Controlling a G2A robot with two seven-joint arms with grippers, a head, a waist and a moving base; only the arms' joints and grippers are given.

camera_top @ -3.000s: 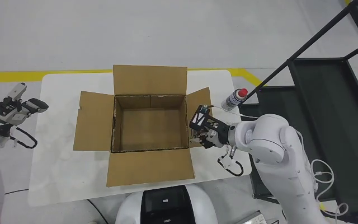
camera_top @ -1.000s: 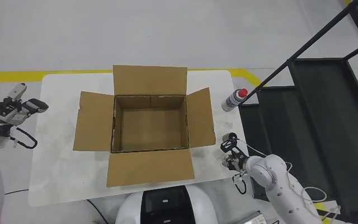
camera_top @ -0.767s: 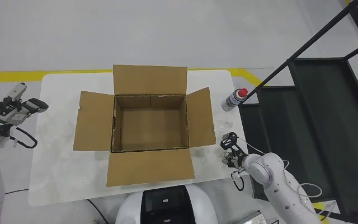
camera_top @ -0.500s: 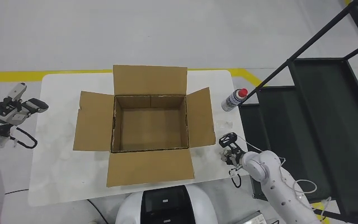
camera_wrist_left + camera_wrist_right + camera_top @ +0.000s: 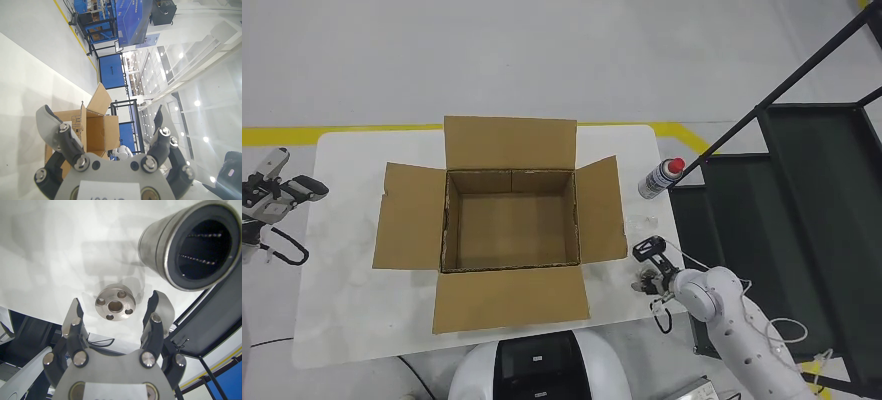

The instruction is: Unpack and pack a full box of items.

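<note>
The open cardboard box [image 5: 510, 232] stands mid-table with all flaps out and its inside bare; it also appears in the left wrist view as the box [image 5: 94, 128]. My right gripper [image 5: 650, 267] is low over the table's right front edge, open. Between its fingertips in the right wrist view, gripper [image 5: 115, 297], a round metal flange [image 5: 115, 305] with several holes lies flat on the table. A metal cylinder [image 5: 189, 249] with a hollow dark bore lies just beyond. My left gripper [image 5: 272, 190] hangs off the table's left side, gripper [image 5: 102, 113] open and holding nothing.
A spray can with a red cap [image 5: 660, 178] stands near the white table's [image 5: 352, 290] right edge, behind the right gripper. A dark metal rack [image 5: 802, 200] stands close to the table's right side.
The right arm has pulled back from over the box's right flap to the table's right front edge. Over the last second it shifted only slightly. The left arm has kept still.
</note>
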